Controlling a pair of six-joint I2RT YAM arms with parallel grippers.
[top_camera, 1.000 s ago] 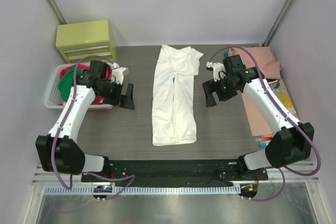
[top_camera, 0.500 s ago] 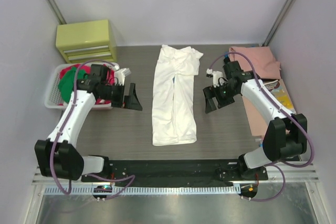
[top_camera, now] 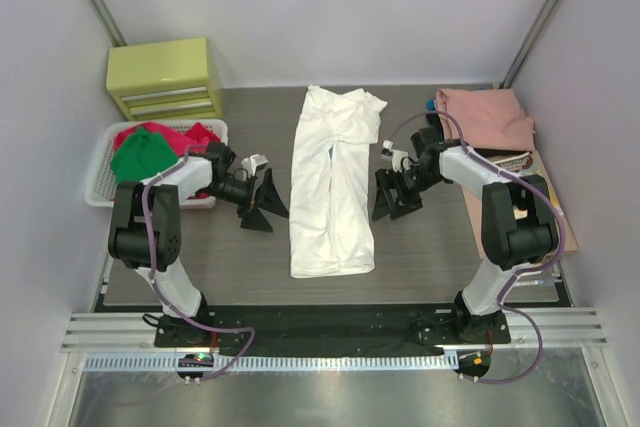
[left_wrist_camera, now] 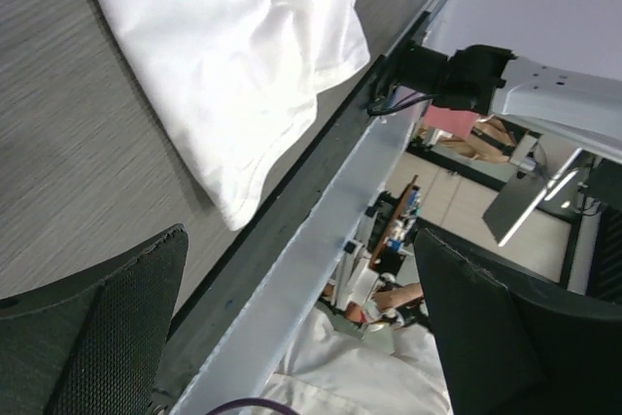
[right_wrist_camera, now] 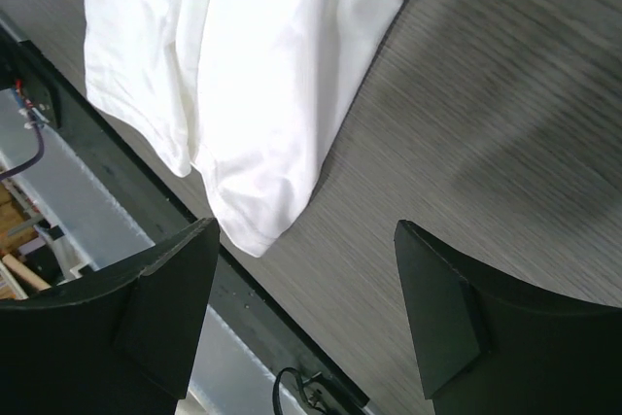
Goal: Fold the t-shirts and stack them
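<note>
Lying between the grippers: the white t-shirt (top_camera: 332, 187) was on the table (top_camera: 430, 247), laid out as a long narrow shape, with its length going away from the arm bases and its far end wrinkled.
Left gripper: the left gripper (top_camera: 265, 209) stood low over the table, its fingers spread as wide as they go. Nothing was between them and it had hold of nothing.
Shirt from the left gripper: the left edge of the shirt was just beside the fingertips, on the gripper's right. I could not tell if they touched it. In the left wrist view, one near corner of the shirt lay ahead of the fingers.
Right gripper: the right gripper (top_camera: 390, 202) also stood low, with a broad gap between its fingers. Only bare table showed in that gap, and it gripped nothing.
Shirt from the right gripper: the right edge of the shirt was near the fingertips, on the gripper's left, with a strip of table between. In the right wrist view, the other near corner lay ahead of the fingers.
Other t-shirts: a green t-shirt (top_camera: 140, 155) and a red t-shirt (top_camera: 190, 135) lay in the white basket (top_camera: 95, 175), to the left of the left gripper and behind it. A salmon-pink t-shirt (top_camera: 485, 112) lay folded to the right of the right gripper and farther from the bases.
Beyond the basket: a yellow-green drawer box (top_camera: 165, 77) stood well apart from the left gripper.
</note>
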